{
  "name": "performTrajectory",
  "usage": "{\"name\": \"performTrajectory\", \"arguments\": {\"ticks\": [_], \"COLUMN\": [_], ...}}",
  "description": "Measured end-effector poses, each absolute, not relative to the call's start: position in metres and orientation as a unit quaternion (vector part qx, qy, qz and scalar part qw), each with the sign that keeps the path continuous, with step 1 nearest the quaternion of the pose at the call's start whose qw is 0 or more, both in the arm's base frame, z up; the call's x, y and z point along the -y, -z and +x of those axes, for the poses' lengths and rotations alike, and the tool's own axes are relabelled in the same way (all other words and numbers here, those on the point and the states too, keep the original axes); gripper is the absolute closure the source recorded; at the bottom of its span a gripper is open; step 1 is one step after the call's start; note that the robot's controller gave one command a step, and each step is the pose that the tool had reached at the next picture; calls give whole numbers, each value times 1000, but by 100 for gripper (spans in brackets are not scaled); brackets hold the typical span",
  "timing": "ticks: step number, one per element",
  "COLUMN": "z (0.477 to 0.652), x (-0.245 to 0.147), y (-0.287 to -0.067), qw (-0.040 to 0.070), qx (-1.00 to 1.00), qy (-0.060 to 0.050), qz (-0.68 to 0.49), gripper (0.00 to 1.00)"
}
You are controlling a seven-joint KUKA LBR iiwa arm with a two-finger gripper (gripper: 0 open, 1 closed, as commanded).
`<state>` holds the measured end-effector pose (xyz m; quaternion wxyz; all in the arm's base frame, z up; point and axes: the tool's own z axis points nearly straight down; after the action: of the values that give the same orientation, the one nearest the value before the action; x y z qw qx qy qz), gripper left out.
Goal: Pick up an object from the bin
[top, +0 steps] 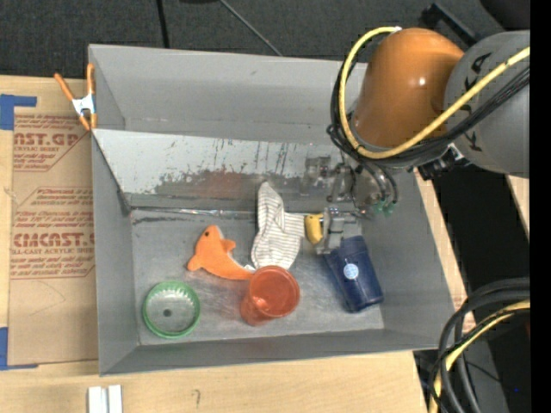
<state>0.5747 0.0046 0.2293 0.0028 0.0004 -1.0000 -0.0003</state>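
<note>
- Bin: grey metal, a few loose things on its floor, mostly in the near half.
- Near-left corner: green round lid, lying flat, apart from the rest.
- Near edge, middle: red-orange cup on its side, mouth facing up toward the camera, touching the tail of the orange fish toy just to its left.
- Near-right part: blue bottle, lying down, white round label showing, long axis running near-to-far.
- Centre: striped cloth, bunched up, its near end just above the cup.
- Between the cloth and the bottle's far end: small yellow piece, partly hidden, kind unclear.
- Gripper: low in the bin's right half, right at the far end of the blue bottle and just beside the yellow piece. Nothing seen held. Open or closed: cannot tell.
- Arm with orange cover: above the far-right corner of the bin.
- Step, judged: approach/descent for a grasp, pick not yet done. Likely target is the blue bottle or the yellow piece; cannot tell which.
- Next move calls for: settling round one thing only, staying clear of the cloth edge, closing, then a straight lift. A rounded bottle taken at its end may slip or swing.
</note>
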Motion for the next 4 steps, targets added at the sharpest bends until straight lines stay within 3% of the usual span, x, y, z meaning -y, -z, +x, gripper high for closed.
{"name": "performTrajectory", "arguments": {"ticks": [1,2,3,4], "z": [576,579,576,570], "x": [-5,-10,-11,16], "y": [-234,-180,-157,-166], "qw": [-1,-4,-3,4], "qx": [1000,1000,1000,996], "qy": [0,0,1,1], "qz": [0,0,5,88], "gripper": [0,0,0,0]}}
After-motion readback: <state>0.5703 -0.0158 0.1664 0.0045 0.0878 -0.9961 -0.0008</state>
